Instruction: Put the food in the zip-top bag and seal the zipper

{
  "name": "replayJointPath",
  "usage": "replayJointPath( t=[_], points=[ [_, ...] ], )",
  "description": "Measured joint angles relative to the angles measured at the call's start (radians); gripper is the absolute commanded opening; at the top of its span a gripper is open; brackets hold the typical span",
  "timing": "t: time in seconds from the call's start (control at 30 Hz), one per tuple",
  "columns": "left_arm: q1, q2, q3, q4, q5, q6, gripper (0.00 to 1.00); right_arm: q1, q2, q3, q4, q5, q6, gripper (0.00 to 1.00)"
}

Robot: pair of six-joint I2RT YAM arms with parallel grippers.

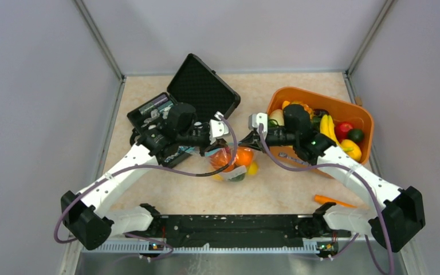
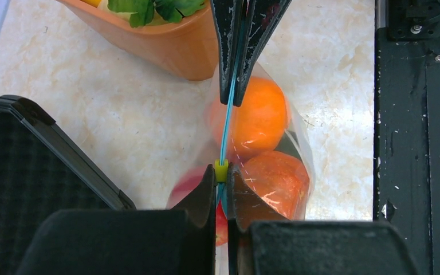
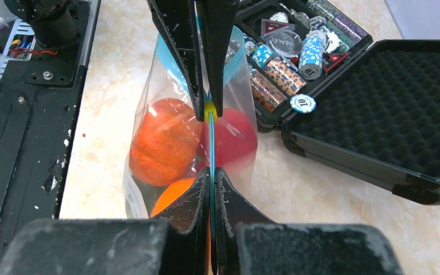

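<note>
Sealing seems underway: I have left gripper (image 2: 221, 175) and right gripper (image 3: 212, 175) both pinching the teal zipper (image 2: 227, 126) of the zip-top bag (image 3: 146, 114), toy fruit (image 2: 260, 117) inside, more in the orange basket (image 2: 166, 51).

We note beige marbled table (image 1: 275, 195), grey walls on three sides. Far left on it: black case (image 1: 203, 86), open, foam-lined lid tilted back. Far right: orange basket (image 1: 327, 102), base flat on table. Between them, mid-table: zip-top bag (image 1: 232, 163), upright; we cannot tell whether its bottom rests on surface. Near right: orange stick (image 1: 333, 201), lying flat, well apart from basket. Near edge: black base plate (image 1: 235, 226), running along it.
</note>
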Motion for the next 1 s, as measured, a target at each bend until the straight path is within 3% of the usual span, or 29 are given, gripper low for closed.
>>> replayJointPath(
  t=[1.0],
  points=[
    [0.026, -0.052, -0.05, -0.023, -0.071, 0.0, 0.0, -0.047, -0.03, -0.026, -0.027, 0.015, -0.006, 0.0]
  ],
)
